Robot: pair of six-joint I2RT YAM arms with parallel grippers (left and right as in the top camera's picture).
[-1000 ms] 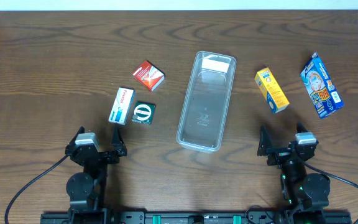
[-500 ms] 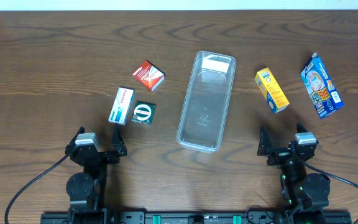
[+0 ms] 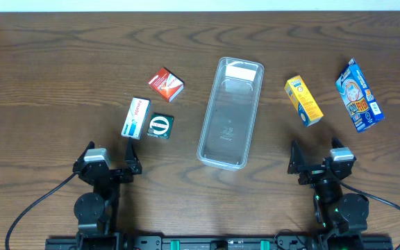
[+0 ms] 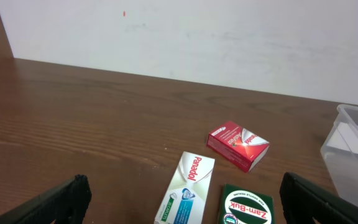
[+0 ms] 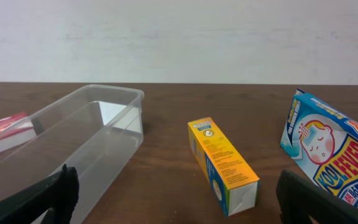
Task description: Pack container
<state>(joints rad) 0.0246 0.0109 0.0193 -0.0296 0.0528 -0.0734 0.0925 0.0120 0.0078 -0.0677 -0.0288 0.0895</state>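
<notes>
Lying lengthwise near the middle of the dark wooden tabletop [image 3: 61, 62], the clear plastic container [image 3: 230, 113] runs from the robot's side toward the far edge, its far end leaning a little to the right, and a white patch shows at that far end. To its left sit three small boxes, all apart from it: a red box [image 3: 166, 84] farthest back, a white and blue box [image 3: 136, 118] marked Panadol nearer the robot, and a dark green box [image 3: 161, 126] with a round white mark just beside the white and blue one, on the side facing the container. To the right of the container lies a yellow box [image 3: 303, 101], and farther right, well apart from the container, a bigger blue box [image 3: 359, 96] with a cartoon face. The left hand [image 3: 110, 162] sits at the near edge, below the three small boxes, its fingers spread wide and gripping nothing. The right hand [image 3: 317, 162] sits at the near edge below the yellow box, its fingers likewise wide apart and touching none of the boxes.
</notes>
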